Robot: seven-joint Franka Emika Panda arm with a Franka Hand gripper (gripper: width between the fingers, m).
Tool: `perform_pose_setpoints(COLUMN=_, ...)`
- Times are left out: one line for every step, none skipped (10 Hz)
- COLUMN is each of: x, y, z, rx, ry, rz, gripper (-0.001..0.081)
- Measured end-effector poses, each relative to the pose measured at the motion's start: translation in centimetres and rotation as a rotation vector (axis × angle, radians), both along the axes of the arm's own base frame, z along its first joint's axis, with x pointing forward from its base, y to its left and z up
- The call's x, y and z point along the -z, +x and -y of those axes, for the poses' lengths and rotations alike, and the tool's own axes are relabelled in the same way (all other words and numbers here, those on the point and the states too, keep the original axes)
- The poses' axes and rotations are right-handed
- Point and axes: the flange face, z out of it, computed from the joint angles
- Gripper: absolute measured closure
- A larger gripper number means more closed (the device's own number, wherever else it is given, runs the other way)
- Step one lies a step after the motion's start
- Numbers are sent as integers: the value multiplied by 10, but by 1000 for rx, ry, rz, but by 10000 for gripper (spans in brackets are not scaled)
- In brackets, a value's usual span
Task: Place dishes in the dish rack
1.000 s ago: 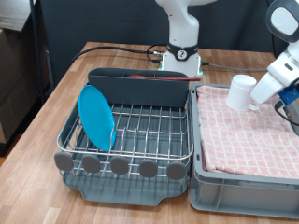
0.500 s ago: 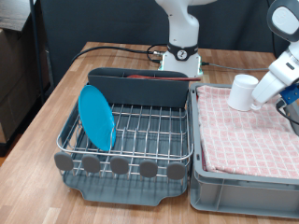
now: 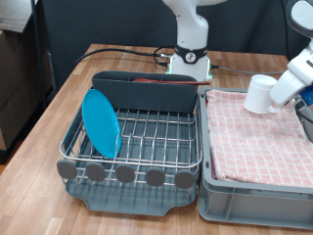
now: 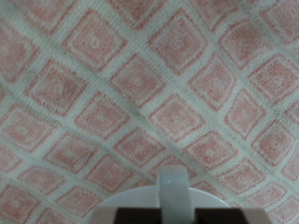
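My gripper is shut on the white mug and holds it in the air over the pink checked cloth, at the exterior view's right. In the wrist view the mug's white rim shows close up with the cloth below it. The dish rack stands on the wooden table to the left of the bin. The light-blue plate stands upright in its left side. The thin reddish-brown spoon lies along the top of the grey caddy.
The grey bin holding the cloth touches the rack's right side. The robot base stands behind the rack, with black cables running along the table's back. Round grey knobs line the rack's front.
The gripper and the mug have moved a little up and to the exterior view's right. The plate, the spoon and the rack have not moved.
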Motion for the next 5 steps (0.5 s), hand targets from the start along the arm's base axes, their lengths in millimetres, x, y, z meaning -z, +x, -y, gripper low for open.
perform_pose_setpoints(x=-6, y=3, z=1, rx=29, ry=19, rz=4, gripper=737)
perform_pose_setpoints(x=-13, y=7, z=1, rx=57, ry=38, rz=12, gripper=737)
perform_pose_setpoints(x=-22, y=11, z=1, rx=86, ry=55, rz=20, gripper=737)
perform_pose_setpoints(x=-31, y=15, z=2, rx=91, ry=65, rz=33, gripper=737)
perform_pose_setpoints(x=-36, y=16, z=3, rx=90, ry=67, rz=38, gripper=737)
